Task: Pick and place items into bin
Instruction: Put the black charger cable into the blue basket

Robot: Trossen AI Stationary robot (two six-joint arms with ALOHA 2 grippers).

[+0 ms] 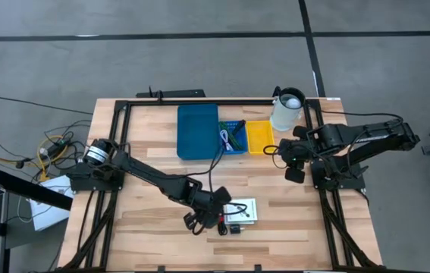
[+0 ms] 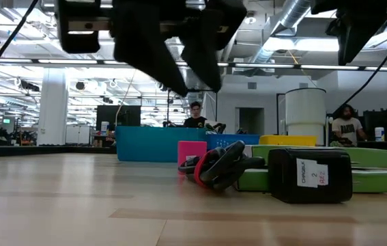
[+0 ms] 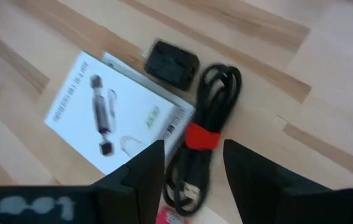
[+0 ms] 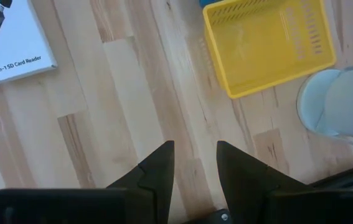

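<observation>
**Q:** Two grippers appear; how do they stand?

**A:** Left gripper (image 3: 192,165) hovers with fingers spread over a coiled black cable bound with a red band (image 3: 206,138), pinching nothing. Right gripper (image 4: 195,168) hangs at the table's right, fingers parted and empty, above bare pale wood planks (image 4: 120,93).

**Q:** Where do the items lie?

**A:** At the near centre: the cable beside a flat white printed card-reader box (image 3: 111,115), with a small matte black block (image 3: 172,62) touching the box's corner. The low view alone shows the block's white label (image 2: 312,174) and green slabs (image 2: 374,179) behind it. The high view shows the blue bin (image 1: 198,130), yellow mesh basket (image 1: 258,136) and white jug (image 1: 287,110) at the far side.
</observation>
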